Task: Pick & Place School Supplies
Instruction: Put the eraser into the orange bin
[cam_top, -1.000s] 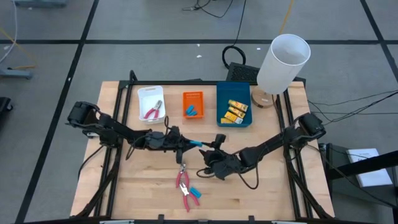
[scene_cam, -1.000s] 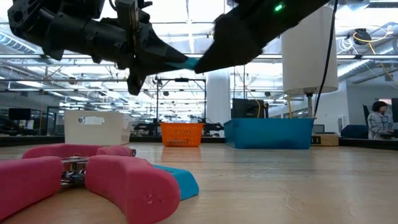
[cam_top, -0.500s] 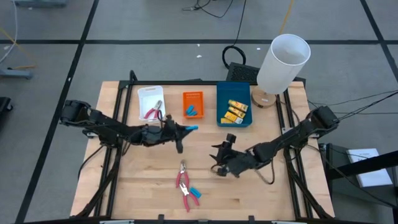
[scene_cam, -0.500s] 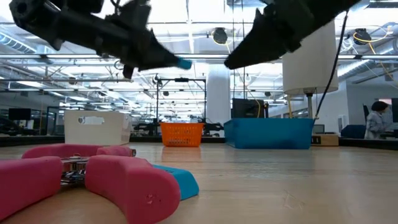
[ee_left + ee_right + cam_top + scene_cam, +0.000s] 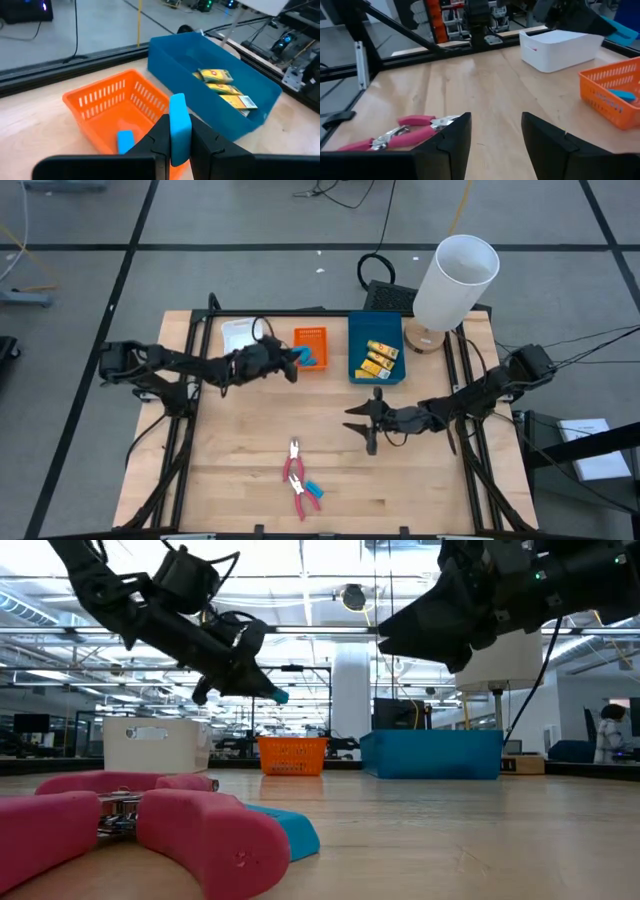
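Observation:
My left gripper [image 5: 287,361] is shut on a light-blue piece [image 5: 178,125] and hovers at the near edge of the orange tray [image 5: 311,340]. Another light-blue piece [image 5: 125,140] lies inside that tray. Yellow packets [image 5: 378,360] lie in the blue tray [image 5: 376,378]. A pink-handled tool [image 5: 296,474] rests flat on the table near the front, with a light-blue piece [image 5: 313,492] beside it. My right gripper [image 5: 358,421] stands open right of the table's middle, with nothing between its fingers. My left gripper pinches the light-blue piece between its two fingers, holding the piece's lower part [image 5: 176,149]. The rest of the piece sticks out past the fingertips. The fingers come nearly level from the table's left, slanting a little down. The piece hangs clear above the orange tray's near rim.
A white tray [image 5: 236,335] stands left of the orange tray, partly under my left arm. A white lamp [image 5: 455,280] rises at the far right corner. Bare wood lies between the trays and the pink tool.
My left gripper has carried the light-blue piece from the table's middle toward the far edge, up to the orange tray, and has swung round toward the trays. My right gripper has drawn back toward the table's right edge, away from the left one, and has rolled.

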`<control>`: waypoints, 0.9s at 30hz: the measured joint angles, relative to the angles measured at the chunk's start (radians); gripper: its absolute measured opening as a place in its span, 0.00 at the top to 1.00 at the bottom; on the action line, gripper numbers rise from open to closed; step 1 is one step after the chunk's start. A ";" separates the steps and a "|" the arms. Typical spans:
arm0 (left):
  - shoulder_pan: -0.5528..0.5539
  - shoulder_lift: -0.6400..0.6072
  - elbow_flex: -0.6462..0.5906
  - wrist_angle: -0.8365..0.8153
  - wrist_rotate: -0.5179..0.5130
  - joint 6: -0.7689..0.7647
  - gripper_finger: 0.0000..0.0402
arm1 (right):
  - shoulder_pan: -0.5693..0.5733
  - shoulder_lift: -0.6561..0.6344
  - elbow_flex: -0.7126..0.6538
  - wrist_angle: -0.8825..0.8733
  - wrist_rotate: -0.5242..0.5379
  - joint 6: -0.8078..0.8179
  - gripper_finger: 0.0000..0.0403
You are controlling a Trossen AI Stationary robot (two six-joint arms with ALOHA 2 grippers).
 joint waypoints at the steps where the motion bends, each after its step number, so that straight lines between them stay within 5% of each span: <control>1: 0.011 0.007 0.010 -0.006 0.011 -0.003 0.91 | -0.002 0.000 0.000 0.001 0.000 -0.001 0.59; 15: 0.039 0.298 0.269 -0.199 -0.070 0.006 0.91 | 0.019 0.001 0.000 0.033 -0.001 -0.018 0.59; 27: 0.057 0.319 0.282 -0.195 -0.082 -0.046 0.76 | 0.026 0.001 0.000 0.002 -0.001 -0.006 0.59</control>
